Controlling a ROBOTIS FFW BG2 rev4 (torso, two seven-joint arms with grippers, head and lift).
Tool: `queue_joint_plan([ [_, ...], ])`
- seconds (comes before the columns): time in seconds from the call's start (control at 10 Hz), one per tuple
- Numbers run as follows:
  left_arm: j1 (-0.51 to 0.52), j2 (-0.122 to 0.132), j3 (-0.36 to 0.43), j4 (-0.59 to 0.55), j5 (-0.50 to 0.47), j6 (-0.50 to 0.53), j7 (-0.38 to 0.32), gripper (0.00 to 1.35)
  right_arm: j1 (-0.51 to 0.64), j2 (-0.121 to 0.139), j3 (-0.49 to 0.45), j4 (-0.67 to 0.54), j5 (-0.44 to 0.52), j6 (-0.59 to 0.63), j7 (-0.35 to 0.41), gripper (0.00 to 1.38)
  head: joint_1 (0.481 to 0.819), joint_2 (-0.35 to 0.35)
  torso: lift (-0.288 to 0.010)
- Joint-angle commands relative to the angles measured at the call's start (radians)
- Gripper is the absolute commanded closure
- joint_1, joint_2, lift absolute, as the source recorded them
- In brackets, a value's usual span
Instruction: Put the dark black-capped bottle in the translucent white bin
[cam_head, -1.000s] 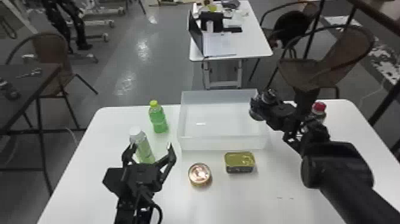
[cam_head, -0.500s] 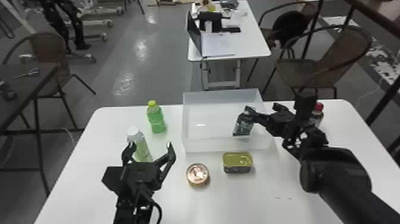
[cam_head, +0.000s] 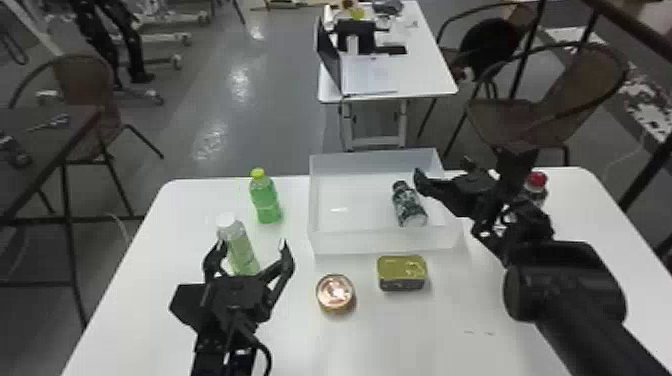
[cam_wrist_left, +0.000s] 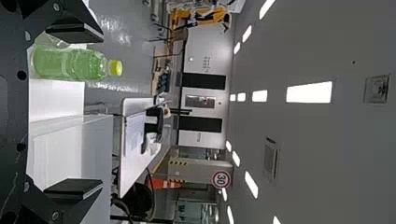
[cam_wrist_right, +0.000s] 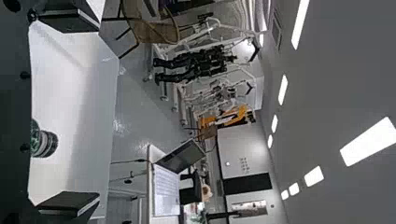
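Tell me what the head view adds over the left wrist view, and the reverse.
Head view adds: the dark black-capped bottle lying on its side, red-capped bottle, round can and rectangular tin.
Left wrist view adds: ceiling lights and an orange traffic cone.
Both share: the translucent white bin, yellow-capped green bottle and open left claw.

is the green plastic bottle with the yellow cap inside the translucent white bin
No, that bottle stands on the white tabletop outside the bin, to its left.
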Motion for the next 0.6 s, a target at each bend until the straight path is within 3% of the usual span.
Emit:
queue_joint_plan([
  [0.0,0.003,-0.001,0.002,-0.004,-0.001,-0.001,-0.001,0.2,0.183,-0.032,-0.004,-0.361,0.045,0.074,-0.091,0.06,0.695,0.118,-0.016],
  [0.1,0.008,-0.004,0.005,-0.004,-0.001,-0.004,0.0,0.2,0.283,-0.049,-0.021,-0.523,0.069,0.111,-0.14,0.07,0.695,0.115,-0.016],
  [0.3,0.009,-0.004,0.003,-0.006,-0.003,-0.006,0.0,0.2,0.464,-0.078,-0.073,-0.75,0.088,0.179,-0.142,0.08,0.695,0.101,-0.016],
  [0.5,0.018,-0.009,0.006,-0.009,-0.022,-0.015,0.0,0.2,0.669,-0.085,-0.113,-0.942,0.108,0.268,-0.174,0.08,0.695,0.081,-0.016],
])
